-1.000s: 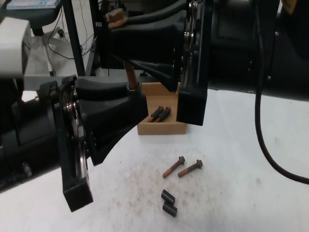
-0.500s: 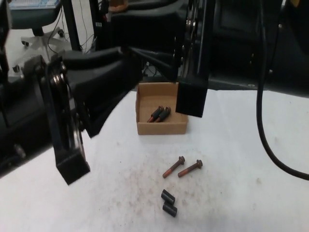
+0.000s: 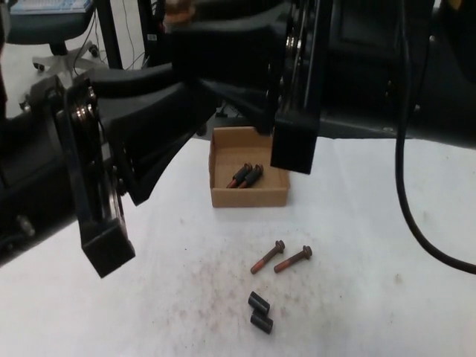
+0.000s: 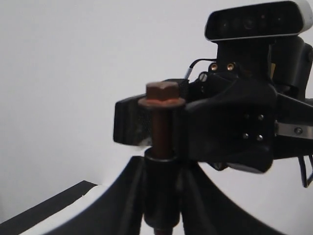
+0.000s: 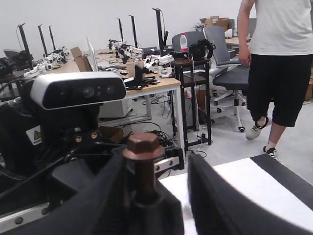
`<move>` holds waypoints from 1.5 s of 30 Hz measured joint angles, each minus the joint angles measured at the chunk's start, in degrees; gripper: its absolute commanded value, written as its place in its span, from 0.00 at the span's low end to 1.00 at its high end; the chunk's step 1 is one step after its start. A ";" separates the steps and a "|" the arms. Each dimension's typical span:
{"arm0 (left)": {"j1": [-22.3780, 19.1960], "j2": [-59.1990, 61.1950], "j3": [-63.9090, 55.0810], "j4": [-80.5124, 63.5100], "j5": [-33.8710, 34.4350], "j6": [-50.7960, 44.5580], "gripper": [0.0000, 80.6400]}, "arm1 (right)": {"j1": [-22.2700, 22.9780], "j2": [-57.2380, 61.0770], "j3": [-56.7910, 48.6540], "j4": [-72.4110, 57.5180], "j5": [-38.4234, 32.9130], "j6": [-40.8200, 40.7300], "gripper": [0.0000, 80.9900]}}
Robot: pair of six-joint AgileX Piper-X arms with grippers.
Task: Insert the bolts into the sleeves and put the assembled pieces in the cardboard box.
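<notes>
1. The left gripper [image 4: 161, 200] has its jaws clamped on a sleeve [image 4: 161, 169]. A bolt [image 4: 161, 122] stands in it, its head well above the jaws and seemingly not fully seated.
2. The right gripper [image 5: 157, 196] has its jaws apart, one on either side of the bolt.
3. Tilting the sleeve could shed the bolt before it reaches the cardboard box [image 3: 249, 197], well below the jaws.

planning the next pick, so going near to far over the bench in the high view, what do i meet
nearer sleeve → second sleeve → two loose bolts side by side → cardboard box, with two assembled pieces lying inside it
</notes>
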 measured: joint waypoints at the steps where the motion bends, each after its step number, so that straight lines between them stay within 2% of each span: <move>1: 0.10 0.00 0.00 0.00 0.00 -0.03 0.00 | 0.00 0.00 0.00 0.18 0.26 0.00 0.53; 14: 0.06 0.00 -0.27 4.44 -0.54 1.68 0.00 | 0.00 0.00 0.00 0.98 0.68 0.00 0.53; 24: 0.06 0.00 -0.39 16.70 -7.56 3.79 0.00 | 0.00 0.00 0.11 1.04 0.92 0.00 0.52; 27: 0.06 0.26 -0.37 20.45 -9.32 3.79 0.00 | 0.00 0.00 0.11 1.04 1.67 0.00 0.40; 31: 0.06 3.03 -0.78 21.83 -9.74 2.37 0.00 | 0.00 0.00 0.11 1.04 4.17 0.00 0.00; 38: 0.06 12.97 -5.39 23.29 -9.75 1.04 0.00 | -0.44 0.00 0.11 1.04 6.93 0.00 0.01; 42: 1.32 21.85 -12.20 25.18 -9.30 1.03 0.00 | -3.62 -0.23 0.11 2.70 9.42 0.00 0.01; 45: 3.18 29.40 -19.05 26.86 -9.01 1.03 0.00 | -7.66 -1.37 0.11 6.34 13.13 0.00 0.01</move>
